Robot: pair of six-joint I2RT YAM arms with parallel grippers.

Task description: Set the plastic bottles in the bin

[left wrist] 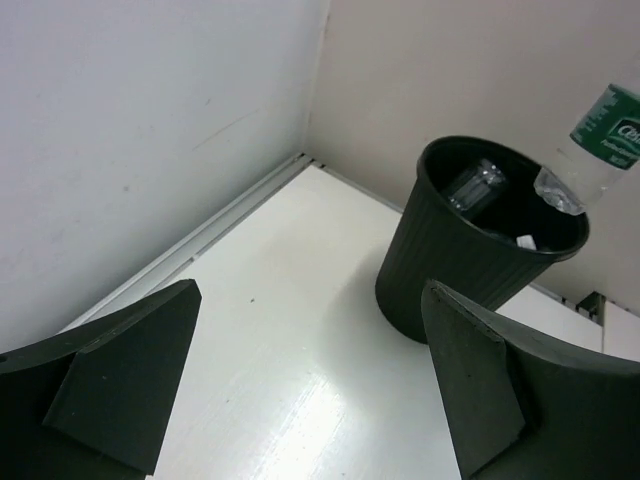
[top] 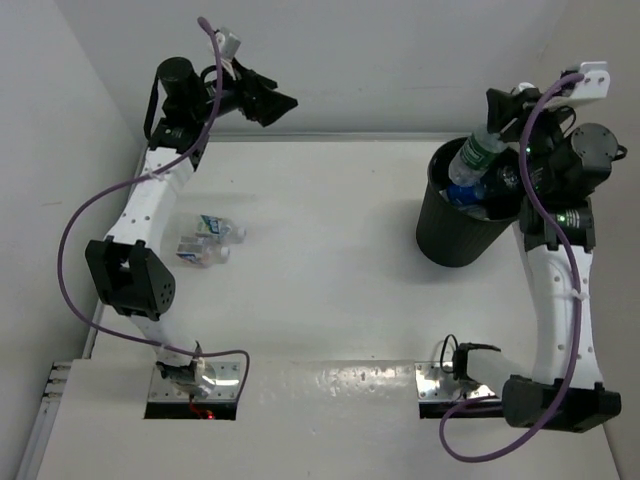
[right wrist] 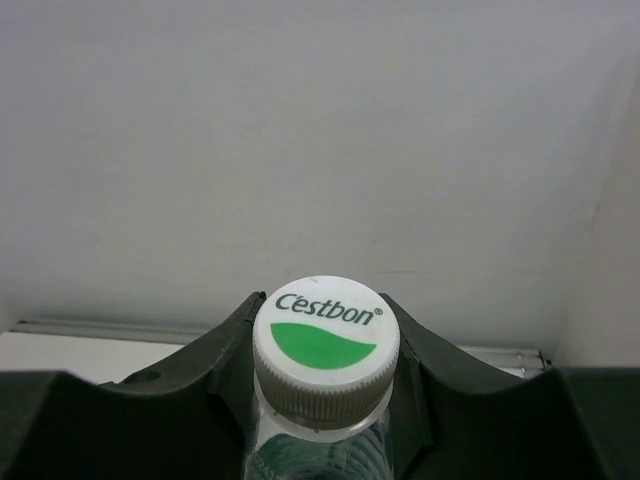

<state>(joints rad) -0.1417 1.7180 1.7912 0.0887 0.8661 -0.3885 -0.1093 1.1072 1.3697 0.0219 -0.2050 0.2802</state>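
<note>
While over the bin (top: 452,230) — bottle (top: 482,150).

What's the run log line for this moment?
right gripper shut on Cestbon bottle over black bin | left gripper open, empty | labelled bottles lying on table

The tall round black plastic bin (top: 450,235) is being supported upright by the white table (top: 330,260), toward its far right corner, just left of the right arm. A green-labelled clear plastic bottle (top: 482,150) is being gripped at the neck by the right gripper (top: 500,128) and tilted, base downward, over the bin's far rim. Another clear plastic bottle (left wrist: 475,185) is being contained inside the bin. Two small clear plastic bottles (top: 207,240) are being borne lying close together on the table's left half, just right of the left arm and well apart from the bin. The left gripper (top: 280,108) is being held above the far left corner, jaws apart around nothing.
</note>
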